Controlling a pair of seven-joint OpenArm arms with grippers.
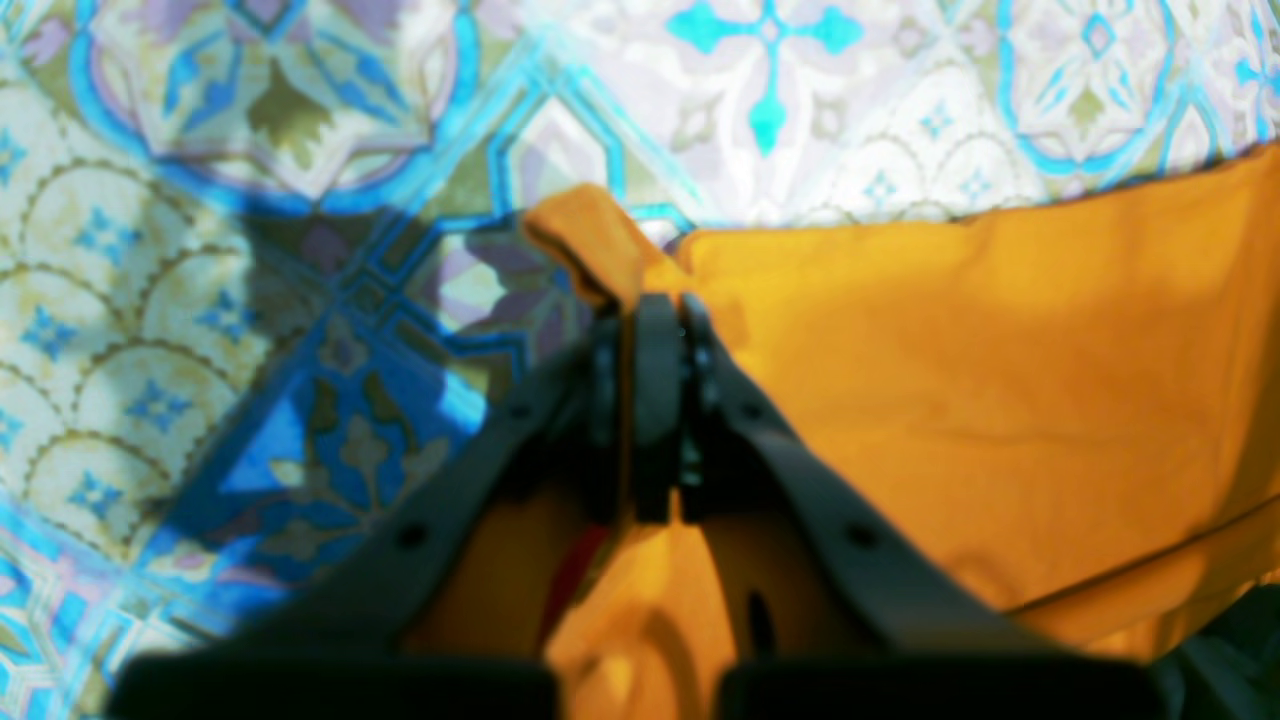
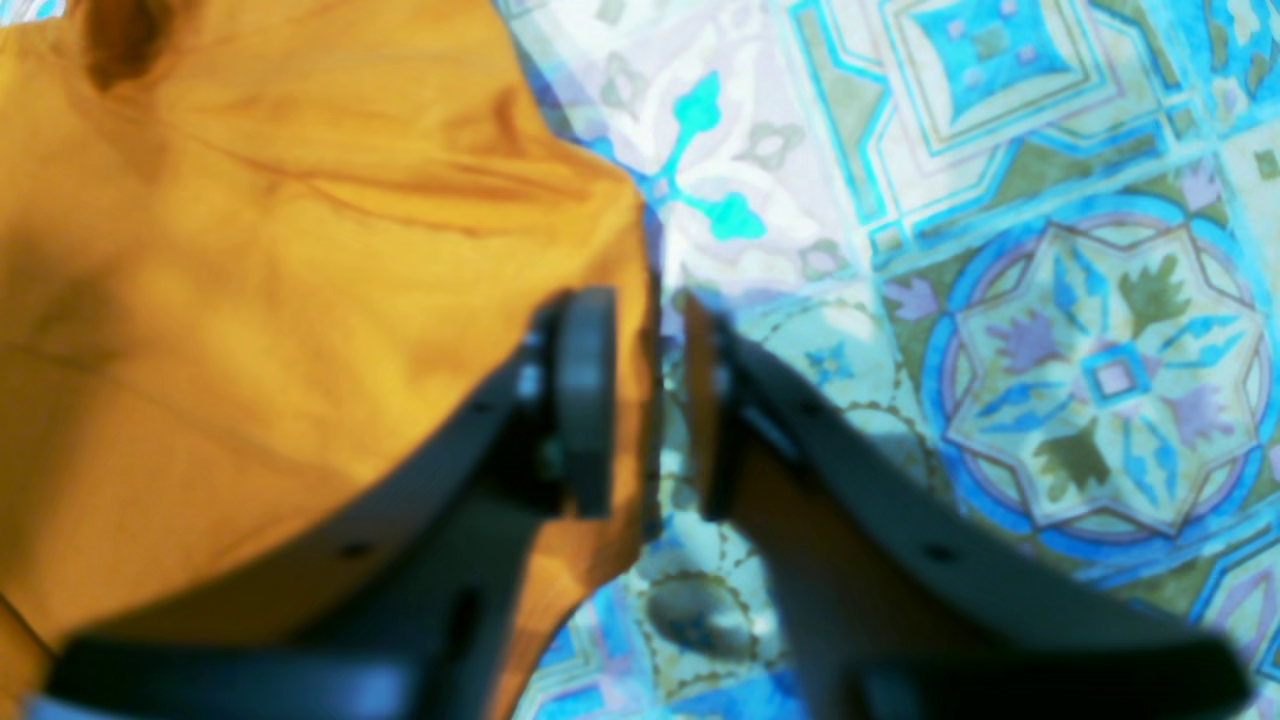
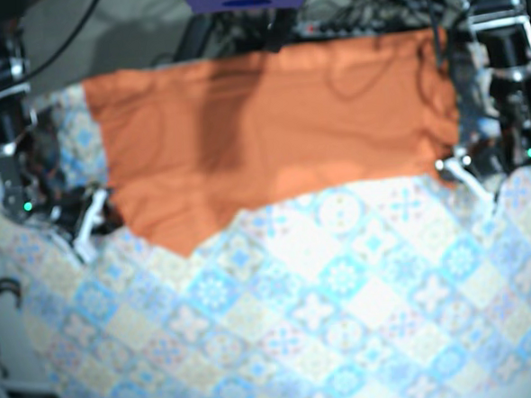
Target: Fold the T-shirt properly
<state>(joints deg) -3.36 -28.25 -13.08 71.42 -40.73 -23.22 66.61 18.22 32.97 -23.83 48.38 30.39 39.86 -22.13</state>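
The orange T-shirt [image 3: 270,131] lies spread across the far half of the patterned tablecloth [image 3: 326,303]. In the base view my left gripper [image 3: 451,166] sits at the shirt's near right corner. The left wrist view shows this gripper [image 1: 655,325] shut on a bunched fold of the orange T-shirt [image 1: 980,400]. My right gripper [image 3: 90,223] is at the shirt's near left edge. Seen from the right wrist, the right gripper [image 2: 645,400] is open by a narrow gap, with the edge of the orange T-shirt [image 2: 280,300] lying against the left finger [image 2: 585,400].
Both arm bases, the left arm [image 3: 506,76] and the right arm [image 3: 4,125], stand at the table's sides by the shirt's ends. Cables and dark equipment [image 3: 362,4] run along the far edge. The shirt's near hem dips to a point [image 3: 189,249] left of centre.
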